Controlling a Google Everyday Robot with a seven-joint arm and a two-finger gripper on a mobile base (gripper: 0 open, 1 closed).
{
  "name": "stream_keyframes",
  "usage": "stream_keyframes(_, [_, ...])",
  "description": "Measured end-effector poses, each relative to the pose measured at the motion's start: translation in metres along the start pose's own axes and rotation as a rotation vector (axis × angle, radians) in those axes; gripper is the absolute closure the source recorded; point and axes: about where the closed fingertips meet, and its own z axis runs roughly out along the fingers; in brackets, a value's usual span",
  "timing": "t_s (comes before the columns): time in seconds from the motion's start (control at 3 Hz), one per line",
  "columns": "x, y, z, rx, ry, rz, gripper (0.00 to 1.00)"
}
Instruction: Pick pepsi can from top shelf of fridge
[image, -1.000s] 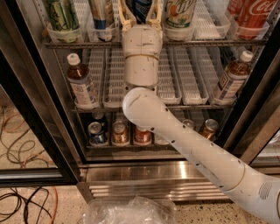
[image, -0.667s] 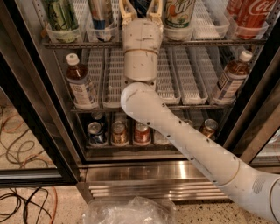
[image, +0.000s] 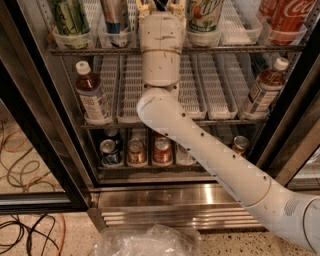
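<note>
The fridge (image: 175, 197) stands open in front of me. Its top shelf (image: 240, 48) runs along the top of the camera view with upright cans in white trays. My gripper (image: 160, 5) is at that shelf, at the top edge of the view, between a slim silver-and-blue can (image: 116, 15) and a white can with green markings (image: 205, 12). A dark sliver shows at the gripper. The pepsi can is otherwise hidden behind the wrist (image: 160, 45) and cut off by the view's edge.
A green can (image: 70, 15) stands at top left and a red Coca-Cola can (image: 290, 15) at top right. Brown bottles (image: 92, 95) (image: 265, 90) flank the middle shelf. Several cans (image: 110, 152) stand on the bottom shelf. Cables (image: 25, 235) and a clear plastic bag (image: 150, 242) lie on the floor.
The gripper and wrist have moved up, further into the top shelf, so less of the gripper shows. The elbow has risen slightly and shifted left.
</note>
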Motion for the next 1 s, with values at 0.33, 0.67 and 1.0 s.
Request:
stream_keyframes(0.33, [-0.007, -0.009, -0.02, -0.006, -0.003, -0.01, 1.0])
stream_keyframes(0.67, [-0.021, -0.011, -0.034, -0.036, -0.035, 0.003, 1.0])
stream_keyframes(1.0, [-0.021, -0.011, -0.034, -0.036, -0.035, 0.003, 1.0])
